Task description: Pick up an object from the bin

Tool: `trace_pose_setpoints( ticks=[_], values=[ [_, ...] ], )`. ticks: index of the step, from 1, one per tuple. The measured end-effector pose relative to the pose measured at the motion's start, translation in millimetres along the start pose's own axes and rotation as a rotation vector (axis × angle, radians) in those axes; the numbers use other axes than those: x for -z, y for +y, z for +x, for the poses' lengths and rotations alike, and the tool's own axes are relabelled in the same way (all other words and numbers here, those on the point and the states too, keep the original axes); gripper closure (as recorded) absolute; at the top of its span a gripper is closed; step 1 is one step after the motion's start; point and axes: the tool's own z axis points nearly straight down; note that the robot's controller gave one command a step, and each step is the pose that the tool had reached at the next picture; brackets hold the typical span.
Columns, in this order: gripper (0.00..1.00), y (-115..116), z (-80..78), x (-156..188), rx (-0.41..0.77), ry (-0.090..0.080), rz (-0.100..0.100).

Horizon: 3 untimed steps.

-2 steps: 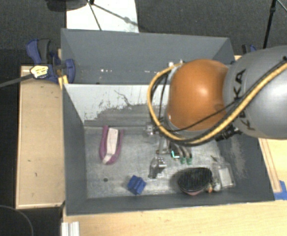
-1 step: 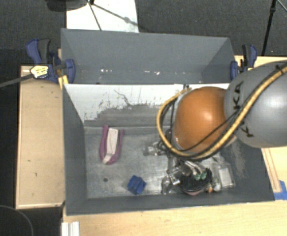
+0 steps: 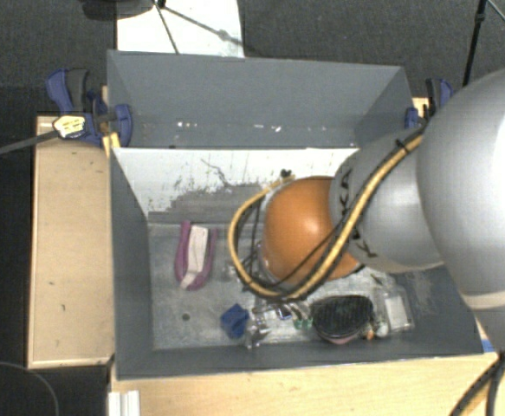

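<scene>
**A:** How does the arm sit?

**B:** It enters the grey bin [image 3: 132, 267] from three o'clock. The arm [image 3: 469, 180] is bent steeply down, with its orange wrist cover [image 3: 300, 224] over mid-floor.

**A:** And the gripper?

**B:** The gripper [image 3: 257, 326] is low, near the six o'clock wall. I cannot tell whether it is open or closed, or holding anything.

**A:** What's around it?

**B:** A black oval thing [image 3: 343, 317] lies at its three o'clock. A purple-pink pouch [image 3: 193, 255] at eleven lies twelve-to-six. The small blue block [image 3: 233, 321] just beside it at nine is the handiest pick, I'd judge.

silver arm [image 3: 447, 180] reaches in from right; hand [image 3: 257, 322] low beneath orange wrist cover [image 3: 300, 224].
</scene>
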Motion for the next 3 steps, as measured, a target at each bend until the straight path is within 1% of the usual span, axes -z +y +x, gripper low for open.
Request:
trace_pose_setpoints(
  ticks=[1, 2, 3],
  values=[
    [1.00, -0.7, 3.9, 0.2, -0.005, 0.013, 0.000],
    [1.00, -12.3, 2.7, 147.2, -0.015, 0.005, 0.001],
    [1.00, 46.9, -23.3, 211.0, -0.143, 0.006, -0.002]
  ],
)
